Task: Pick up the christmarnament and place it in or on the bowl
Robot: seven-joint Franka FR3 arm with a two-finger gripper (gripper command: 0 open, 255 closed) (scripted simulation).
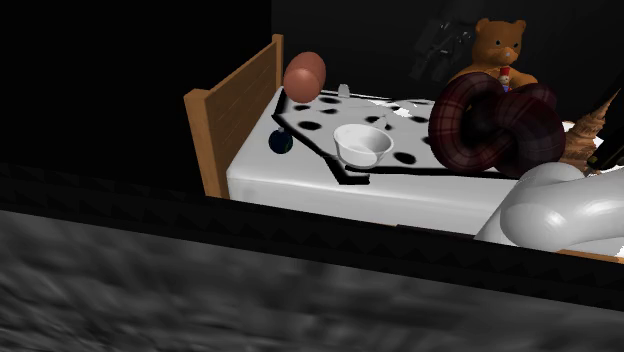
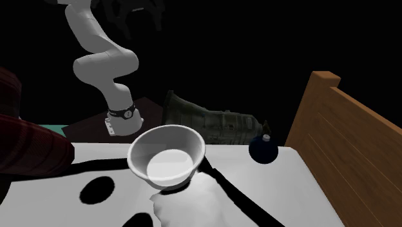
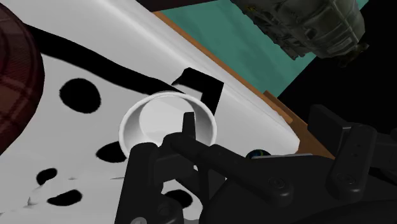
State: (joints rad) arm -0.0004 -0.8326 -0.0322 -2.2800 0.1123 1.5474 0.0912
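Wrist view: gripper [image 3: 254, 121] wide, empty; round dark ornament [image 2: 262, 149], 3 o'clock of bowl [image 2: 134, 155] in second exterior view, could roll away if clipped.

Wooden headboard [image 2: 341, 135] just beside ornament [image 2: 262, 149]

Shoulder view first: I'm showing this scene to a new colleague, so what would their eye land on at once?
Probably the white bowl standing on the white, black-spotted bed cover, with a small dark blue ornament lying near the wooden bed end. At the shoulder view's right, a brown teddy bear sits behind a big dark red plaid ring cushion.
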